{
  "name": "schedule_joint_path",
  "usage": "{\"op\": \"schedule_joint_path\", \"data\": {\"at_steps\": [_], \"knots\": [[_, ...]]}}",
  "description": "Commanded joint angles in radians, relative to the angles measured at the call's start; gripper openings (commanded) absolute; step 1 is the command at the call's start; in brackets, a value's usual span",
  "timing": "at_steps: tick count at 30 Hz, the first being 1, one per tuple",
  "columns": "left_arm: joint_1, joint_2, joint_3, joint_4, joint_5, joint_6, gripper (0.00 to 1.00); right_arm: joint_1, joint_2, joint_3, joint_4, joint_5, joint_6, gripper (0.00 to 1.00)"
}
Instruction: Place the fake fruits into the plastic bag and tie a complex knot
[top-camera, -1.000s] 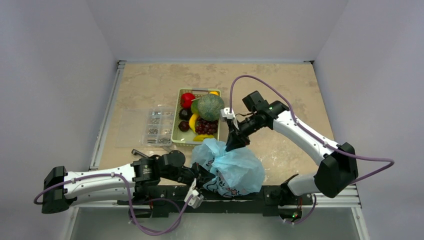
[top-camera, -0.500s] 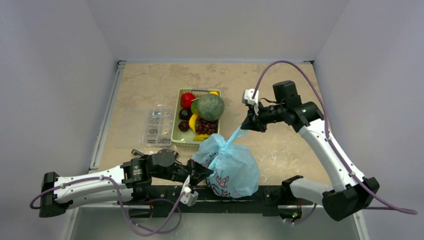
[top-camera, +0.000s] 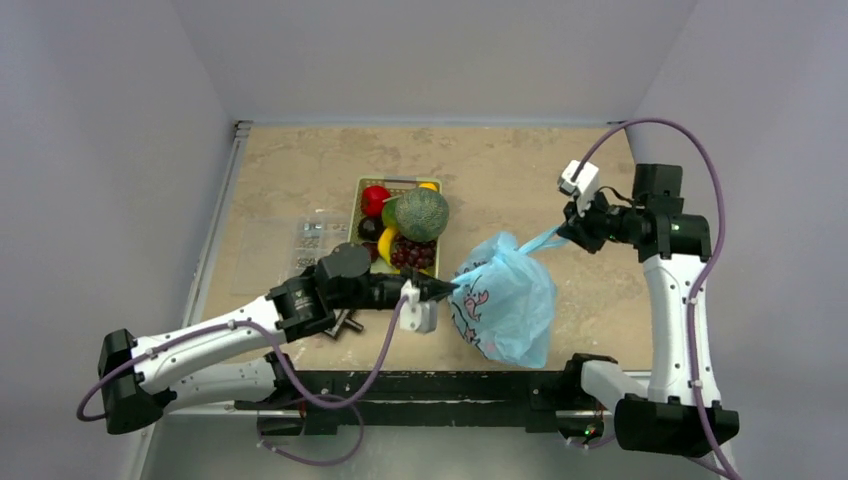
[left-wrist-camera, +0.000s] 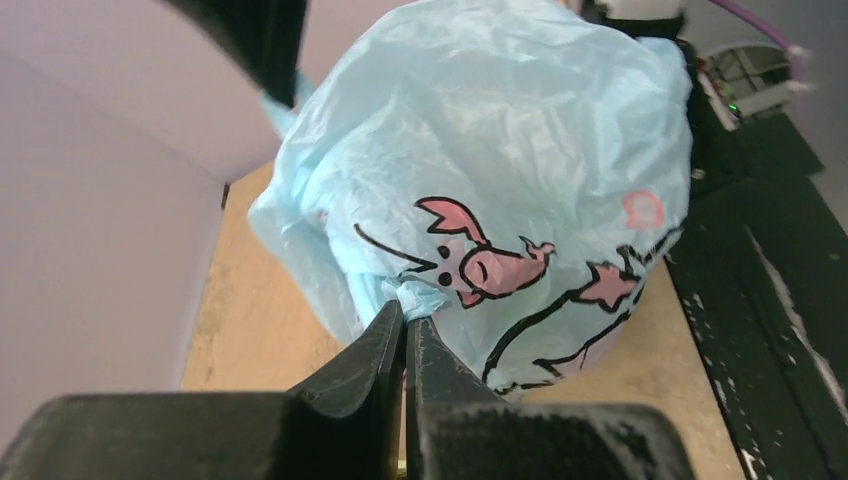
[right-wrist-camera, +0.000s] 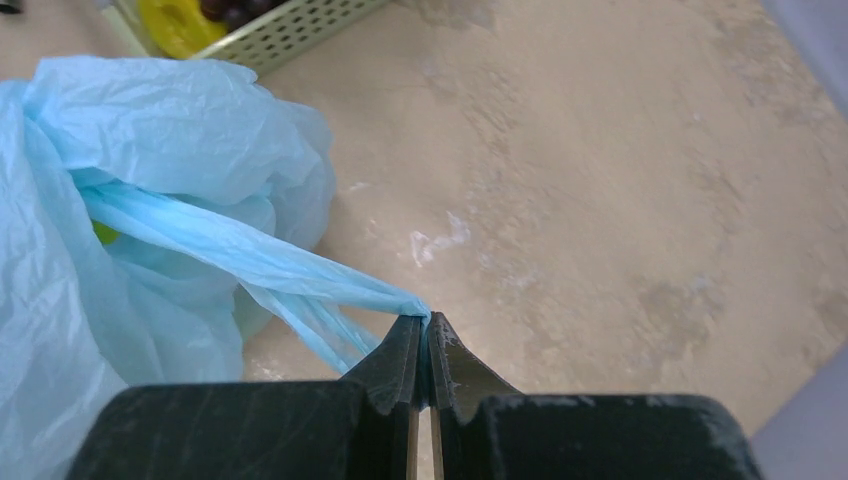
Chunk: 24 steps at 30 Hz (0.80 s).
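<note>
Beige tabletop (top-camera: 300, 180) underlies a crinkly, lobster-printed plastic bag (top-camera: 505, 300) pinched taut by left gripper (top-camera: 447, 290) and right gripper (top-camera: 566, 232).

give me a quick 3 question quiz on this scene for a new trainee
1. True or false: the right jaws are shut on the stretched handle of the bag.
2. Where do the melon and apple sit? A in the bag; B in the basket; C held in the jaws.
3. Which jaws pinch the bag's printed side?
Key: 1 true; 2 B; 3 the left jaws.
</note>
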Motion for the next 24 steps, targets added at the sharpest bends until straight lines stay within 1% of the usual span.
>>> {"op": "schedule_joint_path", "data": {"at_steps": [1, 3, 5, 7, 10, 14, 17, 24], "knots": [[0.162, 0.106, 0.152, -0.002, 0.148, -0.211, 0.00, -0.134, 0.020, 0.053, 0.065, 0.115, -0.088, 0.00], [0.224, 0.173, 0.203, -0.006, 0.179, -0.252, 0.00, -0.159, 0.041, 0.042, 0.118, 0.122, -0.043, 0.00], [0.258, 0.245, 0.257, -0.076, 0.198, -0.256, 0.00, -0.165, 0.054, 0.017, 0.194, 0.137, 0.005, 0.00], [0.266, 0.314, 0.302, -0.154, 0.179, -0.230, 0.00, -0.167, 0.068, -0.036, 0.280, 0.153, 0.050, 0.00], [0.273, 0.361, 0.264, -0.176, 0.180, -0.202, 0.00, -0.166, 0.094, -0.137, 0.390, 0.179, 0.089, 0.00], [0.299, 0.352, 0.172, -0.213, 0.200, -0.150, 0.00, -0.167, 0.120, -0.278, 0.504, 0.235, 0.086, 0.00], [0.326, 0.334, 0.136, -0.279, 0.225, -0.130, 0.00, -0.169, 0.127, -0.354, 0.615, 0.286, 0.077, 0.00], [0.397, 0.255, 0.035, -0.390, 0.264, -0.061, 0.00, -0.203, 0.224, -0.367, 0.730, 0.339, 0.027, 0.00]]}}
